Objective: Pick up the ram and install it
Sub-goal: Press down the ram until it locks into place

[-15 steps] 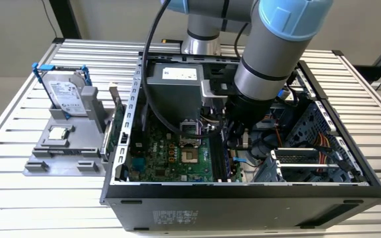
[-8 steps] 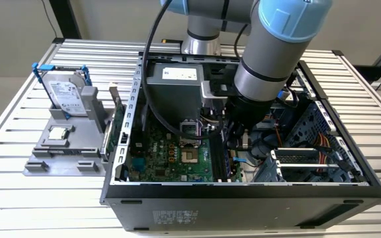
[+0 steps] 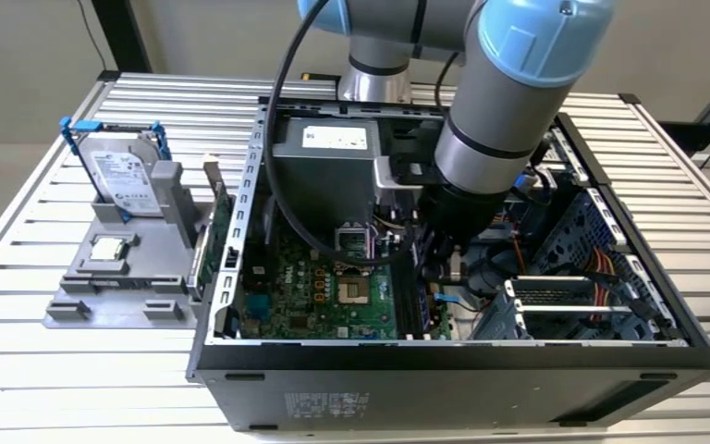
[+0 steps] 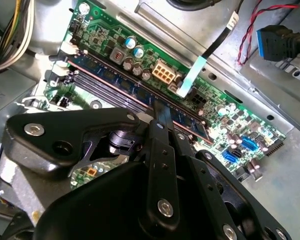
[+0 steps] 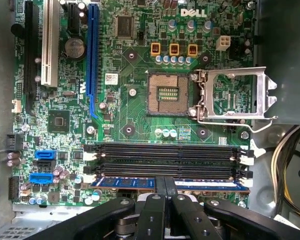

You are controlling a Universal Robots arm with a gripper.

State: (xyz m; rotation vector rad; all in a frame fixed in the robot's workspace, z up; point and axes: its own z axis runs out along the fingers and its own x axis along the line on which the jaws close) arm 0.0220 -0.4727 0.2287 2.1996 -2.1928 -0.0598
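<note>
Gripper: my gripper (image 5: 164,186) is down inside the open computer case (image 3: 454,356), its black metal fingers (image 4: 162,117) pinched narrow on the ram's upper edge; in both wrist views the matt linkage arms and their bolt heads take up the near part of the picture.

Ram: the ram (image 5: 140,182) is a long thin stick with a blue label along its face, held by the gripper. It stands on edge in the outermost of the memory slots (image 5: 170,160), the one nearest the board's edge; in the second wrist view the ram (image 4: 125,80) runs slantwise, dark chips along its side. I cannot tell whether it is fully seated.

Motherboard: the motherboard (image 5: 125,115) is green and busy with small parts; the square processor socket (image 5: 165,95) lies open, its silver retention frame (image 5: 235,95) swung aside.

Slots: the other black slots beside the ram are long, ribbed and bare, with white latches (image 5: 246,160) at their ends.

Room: the arm (image 3: 503,111) comes down between the grey power supply box (image 3: 330,166) and the perforated drive cage (image 3: 590,305); the case's sheet-metal walls are close on both sides.

Outside: on the ribbed aluminium table (image 3: 59,370), at the exterior view's left, a grey holder (image 3: 115,296) carries a hard drive in a blue frame (image 3: 121,176) standing upright and a small square processor chip (image 3: 108,248) lying flat.
</note>
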